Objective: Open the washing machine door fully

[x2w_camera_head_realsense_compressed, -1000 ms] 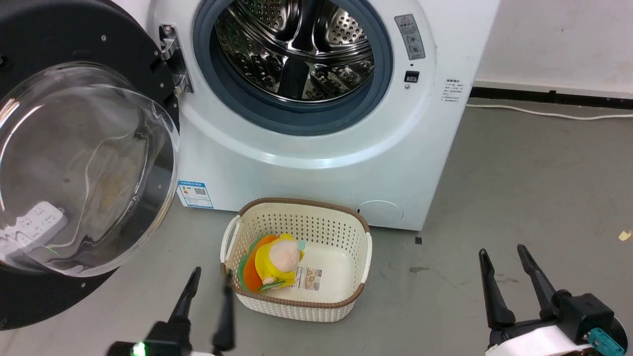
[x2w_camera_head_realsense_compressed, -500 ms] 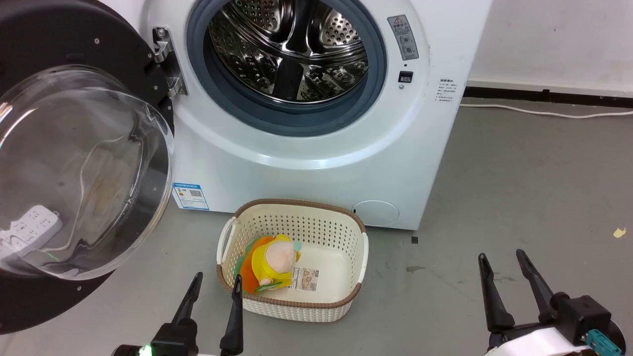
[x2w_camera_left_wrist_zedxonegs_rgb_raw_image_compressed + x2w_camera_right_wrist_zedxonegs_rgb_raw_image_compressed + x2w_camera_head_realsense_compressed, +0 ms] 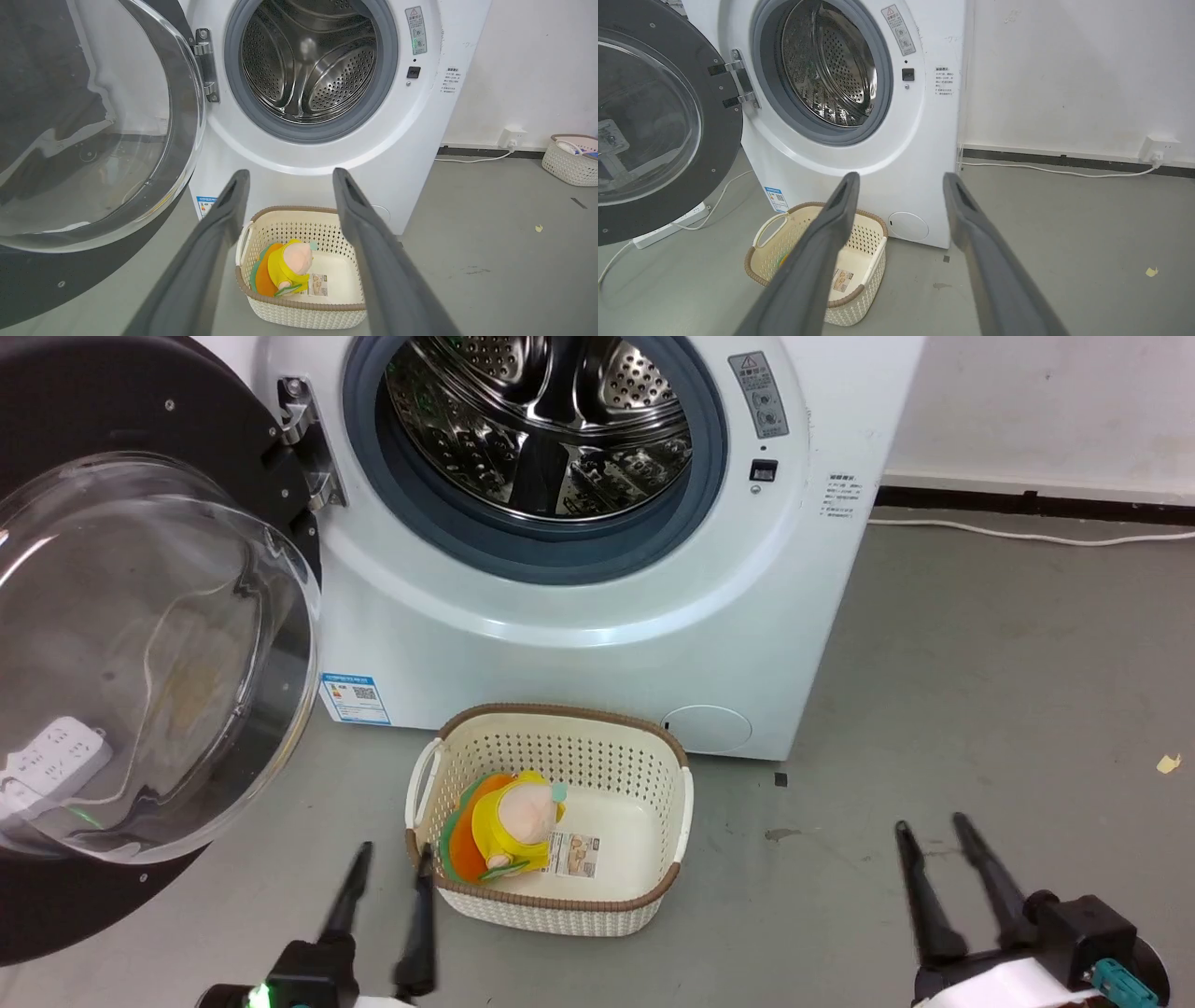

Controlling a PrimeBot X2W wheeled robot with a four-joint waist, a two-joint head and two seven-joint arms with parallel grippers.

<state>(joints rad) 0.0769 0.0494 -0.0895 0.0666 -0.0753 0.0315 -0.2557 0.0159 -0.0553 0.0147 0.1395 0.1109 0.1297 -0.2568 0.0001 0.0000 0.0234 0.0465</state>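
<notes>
Head view: washing machine door [image 3: 140, 644] stands wide open at 9 o'clock of the drum [image 3: 541, 420], hung on its hinge [image 3: 303, 448], glass bowl facing the cam. The washing machine [image 3: 579, 635] mouth is unblocked.

Left claw [image 3: 394, 859] sits at 7 o'clock, released & empty, apart from the door, near the basket [image 3: 551, 905] rim. Right claw [image 3: 931, 831] is at 5 o'clock, also released & empty, over the floor [image 3: 980, 663].

Step, as I judge it: opening looks done or v. near, both arms low.

Next, if the hinge has travel left: left claw pushes the door's free edge further toward 9 o'clock, w/o clipping the basket.
</notes>
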